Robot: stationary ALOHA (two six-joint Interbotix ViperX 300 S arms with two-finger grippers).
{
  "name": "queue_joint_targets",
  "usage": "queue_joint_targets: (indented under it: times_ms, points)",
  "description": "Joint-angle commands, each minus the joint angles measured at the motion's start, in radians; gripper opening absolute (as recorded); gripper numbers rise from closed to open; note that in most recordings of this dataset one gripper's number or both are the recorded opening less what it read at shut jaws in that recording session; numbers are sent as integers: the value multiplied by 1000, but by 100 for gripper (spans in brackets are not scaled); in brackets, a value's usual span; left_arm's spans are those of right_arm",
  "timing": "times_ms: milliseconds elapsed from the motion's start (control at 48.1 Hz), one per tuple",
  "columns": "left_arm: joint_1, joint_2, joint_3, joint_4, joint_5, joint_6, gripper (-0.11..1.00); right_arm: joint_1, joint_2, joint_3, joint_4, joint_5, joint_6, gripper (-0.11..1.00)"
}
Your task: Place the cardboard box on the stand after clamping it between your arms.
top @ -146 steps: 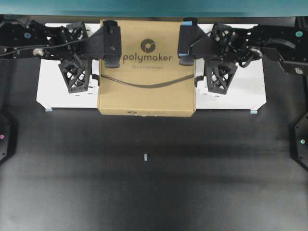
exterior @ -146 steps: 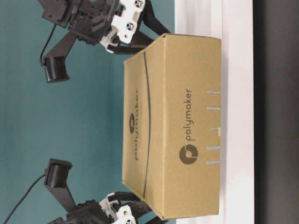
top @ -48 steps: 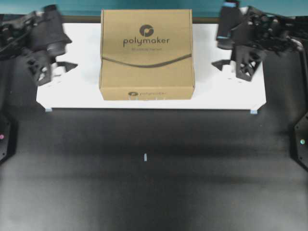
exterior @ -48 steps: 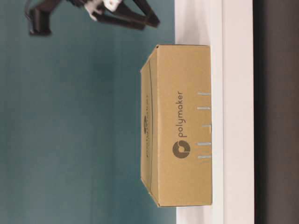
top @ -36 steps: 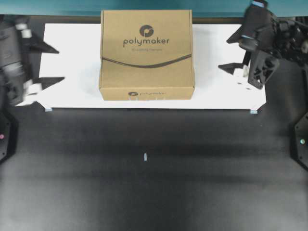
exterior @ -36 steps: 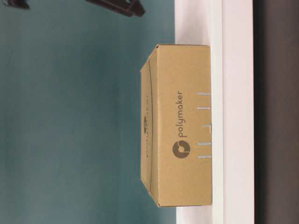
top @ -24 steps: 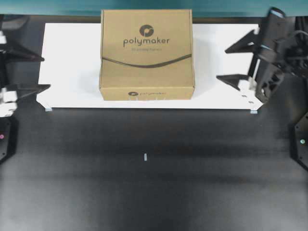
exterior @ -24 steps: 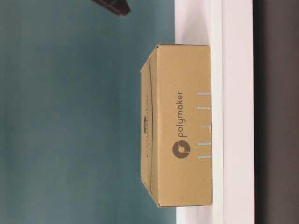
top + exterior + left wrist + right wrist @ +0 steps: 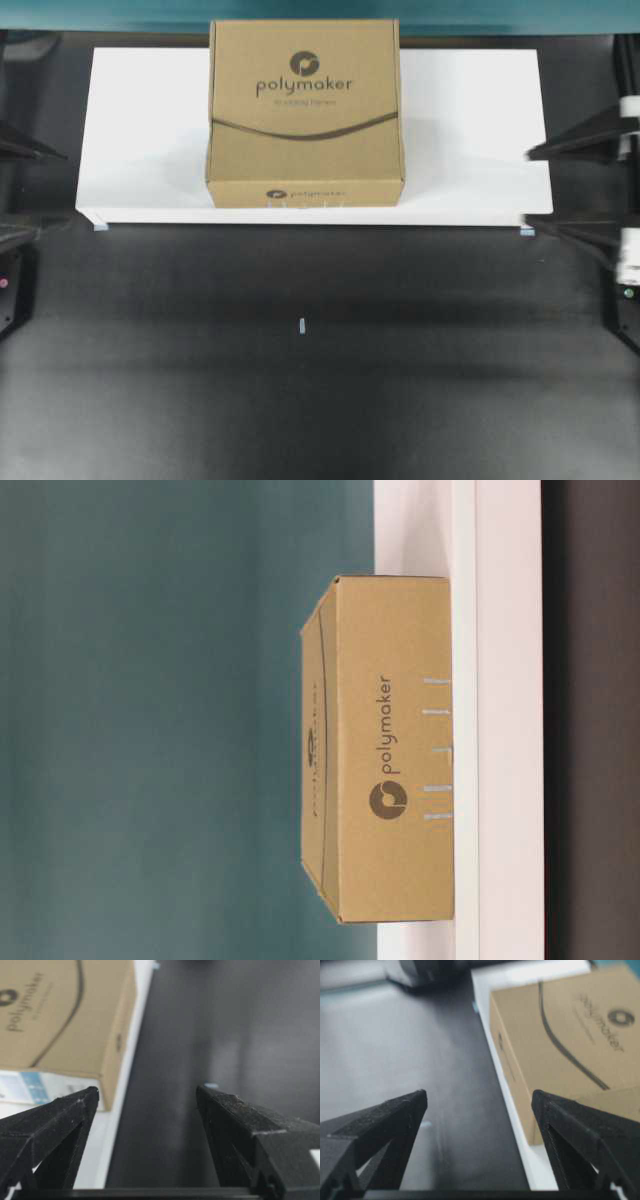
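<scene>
Up on the stand (image 9: 470,130) sits the cardboard box (image 9: 305,115), flat on its base, logo and "polymaker" print facing up, roughly in the middle of the white platform with its near edge close to the stand's front lip. From the table-level view you can see the box's side panel (image 9: 395,750) with the same print, resting square on the white top (image 9: 495,720), nothing touching it.

Both sets of fingers are well clear of it. The left gripper (image 9: 145,1097) has its fingers (image 9: 55,1125) spread wide apart with nothing between them; the box sits ahead and off to the left of those tips, not between them. Same deal on the other side: the right gripper (image 9: 479,1100) has its fingers (image 9: 580,1130) wide apart and empty too, with the box ahead and off to the right of them.

In the overhead view only the dark finger tips poke in at the far left (image 9: 22,190) and far right (image 9: 585,190) edges, just beside the stand's ends. Everything sits on a dark surface (image 9: 300,380), with a tiny pale mark (image 9: 302,326) on it in front of the stand.
</scene>
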Motion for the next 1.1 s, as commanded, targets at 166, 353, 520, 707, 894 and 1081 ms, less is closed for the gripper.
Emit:
queue_joint_targets:
  times_ms: [166,353,520,707,894,1081]
  points:
    - [-25,-11,-17,0,-6,-2,77,46,-201,77,2,37,8,81]
    - [-25,-52,-14,-2,6,-2,77,83,-275,126,5,87,14,81]
    - [-25,-64,-17,-2,34,-5,77,181,-275,141,25,95,18,81]
    - [-23,-63,-15,-2,34,-28,77,350,-272,141,71,67,20,78]
    - [-23,-57,-11,-2,34,-38,77,373,-276,144,46,110,18,76]
    - [-23,-52,-9,0,34,-41,77,166,-291,163,-29,115,17,76]
